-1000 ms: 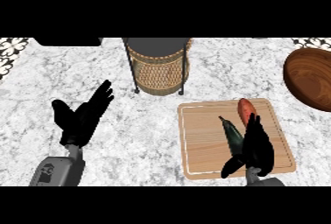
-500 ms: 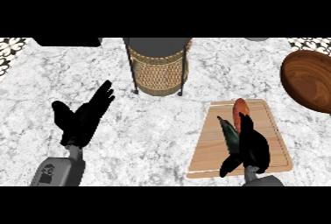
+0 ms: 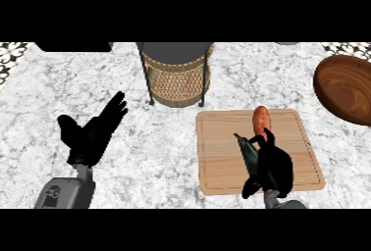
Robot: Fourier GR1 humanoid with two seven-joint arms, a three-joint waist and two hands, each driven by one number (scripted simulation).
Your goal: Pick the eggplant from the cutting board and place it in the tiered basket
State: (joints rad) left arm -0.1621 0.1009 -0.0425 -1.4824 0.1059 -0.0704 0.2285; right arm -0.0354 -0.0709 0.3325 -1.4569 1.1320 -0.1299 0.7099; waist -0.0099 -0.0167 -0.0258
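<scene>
The eggplant (image 3: 245, 151), dark and slim, lies lengthwise on the wooden cutting board (image 3: 217, 171) at the lower right. My right hand (image 3: 274, 166) covers its lower part, with the thumb and fingers curled round it; only the stem end shows at the hand's left edge. The tiered basket (image 3: 175, 78), woven wicker in a black wire frame, stands upright at the top centre, close to the board's far left corner. At the lower left, my left hand (image 3: 91, 137) rests open above the counter with its fingers up.
An orange vegetable (image 3: 261, 117) lies on the board's far end, just beyond my right hand. A large wooden bowl (image 3: 349, 88) sits at the right edge. Bare marble counter (image 3: 145, 162) stretches between the board, the basket and my left hand.
My right hand has closed in on the eggplant, which has shifted slightly left. The cutting board swung askew half a second ago and now lies square again. The left hand has not moved.
</scene>
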